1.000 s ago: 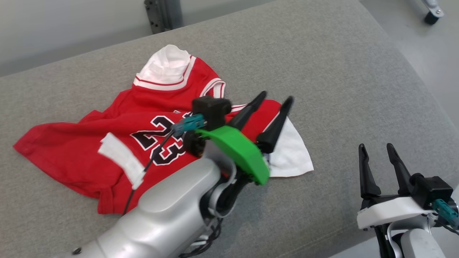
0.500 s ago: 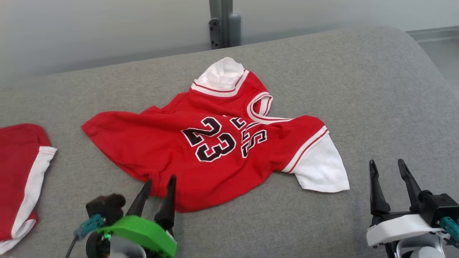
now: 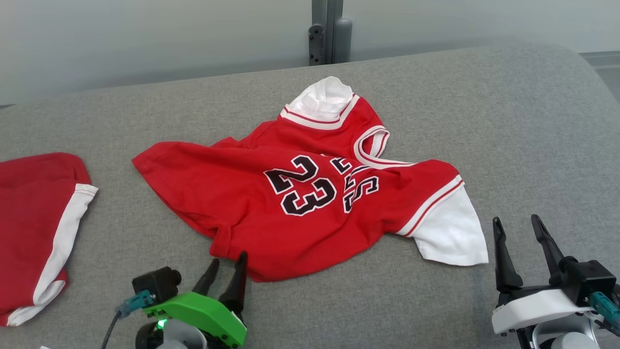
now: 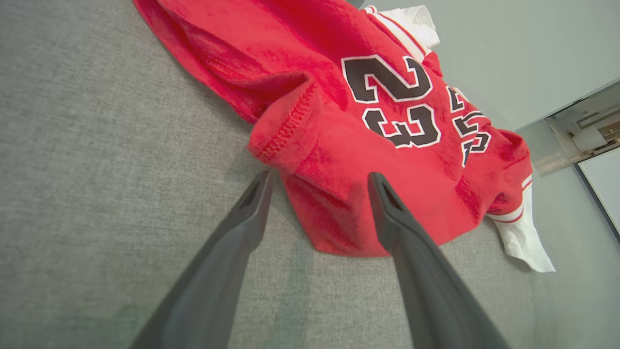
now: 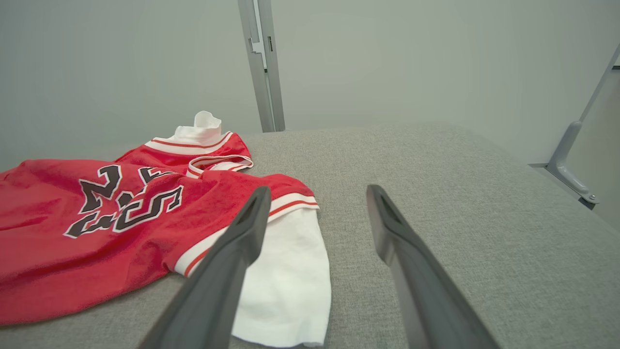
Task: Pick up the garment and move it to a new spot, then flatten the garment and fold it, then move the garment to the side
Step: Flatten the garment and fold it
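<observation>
Hovering open and empty, my left gripper (image 3: 228, 259) sat just short of the near hem (image 3: 220, 242) of the red jersey (image 3: 290, 213). My right gripper (image 3: 516, 220) was open too, near the white sleeve (image 3: 450, 235). The jersey lay crumpled on the grey cushion (image 3: 508, 121). Judged light and limp; best pinched at the doubled hem.

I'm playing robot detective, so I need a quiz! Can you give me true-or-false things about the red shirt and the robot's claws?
1. The red shirt has the number 23 on it. True.
2. The left gripper and the right gripper are both open. True.
3. The left gripper is lifting the red shirt. False: the red shirt lies on the grey surface and nothing holds it.
4. The red shirt is folded neatly. False: it lies rumpled, with one white sleeve sticking out.
5. Another red and white garment lies off to the left. True.
</observation>
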You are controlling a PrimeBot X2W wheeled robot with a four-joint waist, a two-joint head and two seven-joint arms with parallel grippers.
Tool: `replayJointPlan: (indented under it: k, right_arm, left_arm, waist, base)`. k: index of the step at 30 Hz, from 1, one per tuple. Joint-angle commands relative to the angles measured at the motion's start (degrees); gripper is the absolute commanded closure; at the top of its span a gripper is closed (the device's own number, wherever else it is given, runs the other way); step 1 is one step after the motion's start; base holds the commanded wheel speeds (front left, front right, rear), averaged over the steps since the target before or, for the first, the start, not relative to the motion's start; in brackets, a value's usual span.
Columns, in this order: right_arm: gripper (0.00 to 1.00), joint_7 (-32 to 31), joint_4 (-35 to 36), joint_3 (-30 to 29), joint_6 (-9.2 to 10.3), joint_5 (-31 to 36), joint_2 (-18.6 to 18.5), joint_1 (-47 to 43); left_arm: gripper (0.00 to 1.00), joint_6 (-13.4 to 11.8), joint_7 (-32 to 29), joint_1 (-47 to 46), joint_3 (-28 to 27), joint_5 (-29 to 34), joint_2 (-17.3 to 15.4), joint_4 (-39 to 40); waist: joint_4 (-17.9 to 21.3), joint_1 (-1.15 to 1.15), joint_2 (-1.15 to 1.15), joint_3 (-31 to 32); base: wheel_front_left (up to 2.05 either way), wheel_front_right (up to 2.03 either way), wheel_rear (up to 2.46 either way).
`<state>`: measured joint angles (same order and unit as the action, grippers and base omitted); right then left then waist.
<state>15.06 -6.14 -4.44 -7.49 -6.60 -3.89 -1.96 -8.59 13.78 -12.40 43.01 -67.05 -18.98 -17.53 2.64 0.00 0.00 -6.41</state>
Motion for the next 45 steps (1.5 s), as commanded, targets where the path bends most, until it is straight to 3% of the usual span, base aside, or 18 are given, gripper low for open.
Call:
replayJointPlan:
  k: [1,6,9,11,12,17,21,29,33,38,45]
  right_arm:
    - [0.0,0.17,-0.19,0.07,0.0,-0.07,-0.15,0.48]
    - [0.0,0.17,-0.42,0.02,0.0,-0.37,-0.03,0.54]
    - [0.0,0.17,-0.59,-0.08,0.0,-0.57,0.09,0.63]
    - [0.0,0.17,-0.73,0.0,0.0,-0.64,0.15,0.89]
    - [0.0,0.17,-0.78,-0.02,0.0,-0.7,0.19,1.07]
    - [0.0,0.17,-0.77,-0.12,0.0,-0.97,0.39,1.34]
    - [0.0,0.17,-0.69,-0.62,0.0,-1.32,0.63,0.54]
    - [0.0,0.17,-1.48,-0.5,0.0,-2.02,0.88,0.49]
    - [0.0,0.17,-1.87,0.43,0.0,-2.73,0.91,1.57]
    - [0.0,0.17,-2.31,0.88,0.0,-3.22,0.9,2.69]
    - [0.0,0.16,-3.08,2.11,0.0,-3.6,0.92,4.3]
  left_arm:
    - [0.0,0.15,0.46,-1.59,-0.97,0.71,-0.58,-1.47]
    - [0.0,1.29,0.88,-3.17,-2.78,1.49,-1.04,-4.76]
    - [0.0,3.36,-0.18,-3.96,-1.76,2.01,-1.61,-6.17]
    - [0.83,5.19,-1.68,-4.26,-1.14,0.75,-1.51,-6.93]
    - [1.0,6.37,-2.3,-4.56,-0.89,0.58,-1.55,-7.02]
    - [1.0,9.51,-3.36,-5.48,-1.13,-0.08,-2.7,-5.28]
    - [1.0,8.52,-5.11,-4.38,-1.32,-0.69,-4.92,1.68]
    - [1.0,0.15,-10.88,-2.43,-3.41,-2.88,-10.87,25.47]
    - [1.0,-3.8,-13.63,-4.0,-4.65,-3.72,-12.15,32.71]
    - [1.0,-6.42,-17.88,-8.74,-5.19,-5.04,-11.47,30.15]
    - [1.0,-5.73,-23.34,-19.06,-3.32,-5.22,-6.94,14.47]
  waist:
    - [0.59,0.0,0.0,-0.6]
    - [1.72,0.0,0.0,-1.25]
    - [2.15,0.0,0.0,-1.58]
    - [2.42,0.0,0.0,-1.76]
    - [2.55,0.0,0.0,-1.84]
    - [2.97,0.0,0.0,-2.13]
    - [2.79,0.0,0.0,-2.11]
    - [2.09,0.0,0.0,-2.0]
    - [2.79,0.0,0.0,-2.22]
    - [4.92,0.0,0.0,-3.09]
    - [10.33,0.0,0.0,-5.14]
  base:
    - [0.0,0.0,0.0]
    - [0.0,0.0,0.0]
    - [0.0,0.0,0.0]
    - [0.0,0.0,0.0]
    - [0.0,0.0,0.0]
    - [0.0,0.0,0.0]
    - [0.0,0.0,0.0]
    - [0.0,0.0,0.0]
    - [0.0,0.0,0.0]
    - [0.0,0.0,0.0]
    - [0.0,0.0,0.0]
